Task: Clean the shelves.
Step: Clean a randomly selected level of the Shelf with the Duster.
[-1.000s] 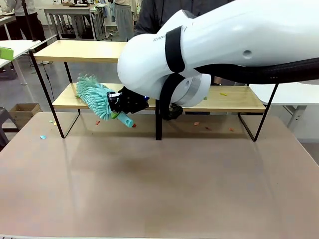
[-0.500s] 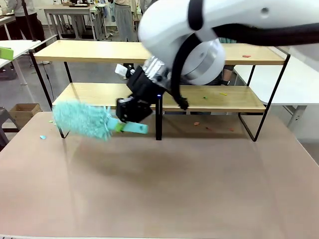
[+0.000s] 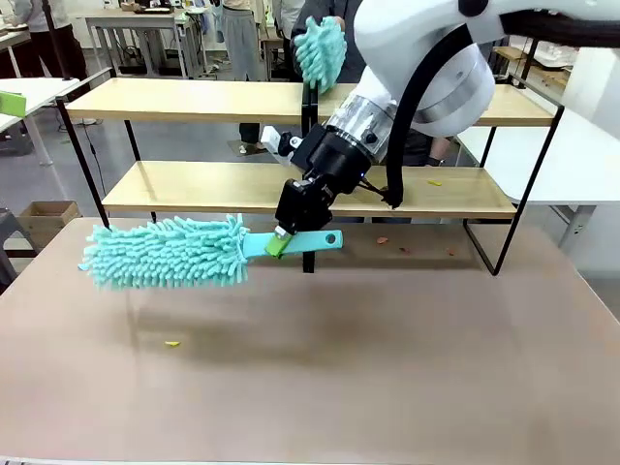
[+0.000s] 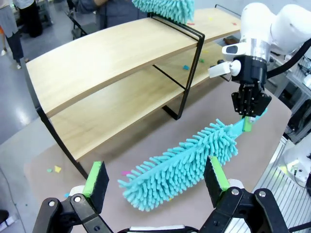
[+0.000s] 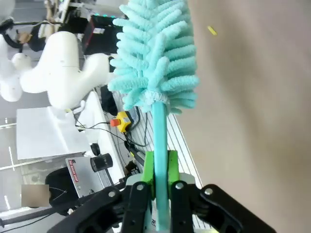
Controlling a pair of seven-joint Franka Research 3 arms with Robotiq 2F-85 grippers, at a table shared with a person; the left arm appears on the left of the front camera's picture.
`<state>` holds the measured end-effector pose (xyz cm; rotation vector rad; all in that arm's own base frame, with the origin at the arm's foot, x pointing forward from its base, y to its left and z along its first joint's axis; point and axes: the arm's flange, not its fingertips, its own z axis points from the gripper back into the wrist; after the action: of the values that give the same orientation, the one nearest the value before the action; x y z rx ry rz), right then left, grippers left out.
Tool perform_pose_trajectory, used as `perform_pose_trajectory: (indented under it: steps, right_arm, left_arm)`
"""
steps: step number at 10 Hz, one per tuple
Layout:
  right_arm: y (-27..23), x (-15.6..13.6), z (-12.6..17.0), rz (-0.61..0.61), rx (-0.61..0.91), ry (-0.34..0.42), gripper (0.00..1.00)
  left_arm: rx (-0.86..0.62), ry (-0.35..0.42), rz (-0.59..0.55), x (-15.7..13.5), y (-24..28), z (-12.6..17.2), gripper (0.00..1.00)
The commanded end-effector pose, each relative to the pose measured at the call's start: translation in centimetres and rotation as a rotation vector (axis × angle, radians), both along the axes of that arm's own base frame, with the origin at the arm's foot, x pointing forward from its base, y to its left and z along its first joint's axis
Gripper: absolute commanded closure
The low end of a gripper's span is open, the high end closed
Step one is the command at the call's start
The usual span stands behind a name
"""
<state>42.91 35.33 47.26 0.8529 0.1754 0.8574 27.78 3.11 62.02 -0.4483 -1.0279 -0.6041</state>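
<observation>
The shelves (image 3: 194, 99) stand across the far side of the table, two light boards in a black frame; they also appear in the left wrist view (image 4: 107, 56). My right gripper (image 3: 282, 239) is shut on the handle of a teal fluffy duster (image 3: 165, 254), held level well above the tabletop in front of the lower board's left half. Its own camera shows the pads (image 5: 148, 167) clamped on the handle (image 5: 160, 131). My left gripper (image 4: 155, 182) is open, looking down at the duster (image 4: 180, 162) from a distance. A person at the far side holds a second teal duster (image 3: 320, 48) at the top board.
Small coloured scraps lie on the lower board's right half (image 3: 434, 182), on the table under the shelves (image 3: 383, 240) and one yellow bit on the tabletop (image 3: 171, 343). The black centre post (image 3: 308, 254) stands just behind the duster's handle. The front of the beige table (image 3: 387, 387) is bare.
My right arm has swung the duster off the lower board's left half and out over the table, turning its head level. A person's duster has appeared at the top board.
</observation>
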Motion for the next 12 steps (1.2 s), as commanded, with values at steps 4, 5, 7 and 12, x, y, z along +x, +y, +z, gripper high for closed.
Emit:
perform_pose_trajectory:
  steps: [4,5,7,12]
  right_arm:
    - [-7.0,-4.2,2.7,0.109,0.111,0.040,1.00]
    - [-11.2,-5.6,3.8,0.127,0.119,0.047,1.00]
    - [-19.8,-8.3,5.3,0.044,0.065,0.013,1.00]
    - [-24.9,-1.1,7.3,-0.049,0.075,-0.122,1.00]
  left_arm:
    - [-0.008,-0.001,-0.007,0.2,0.0,-0.1,0.00]
    - [-0.008,-0.001,-0.007,0.2,0.0,-0.1,0.00]
    - [-0.008,-0.001,-0.007,0.2,0.0,-0.1,0.00]
    - [-0.008,-0.001,-0.007,0.2,0.0,-0.1,0.00]
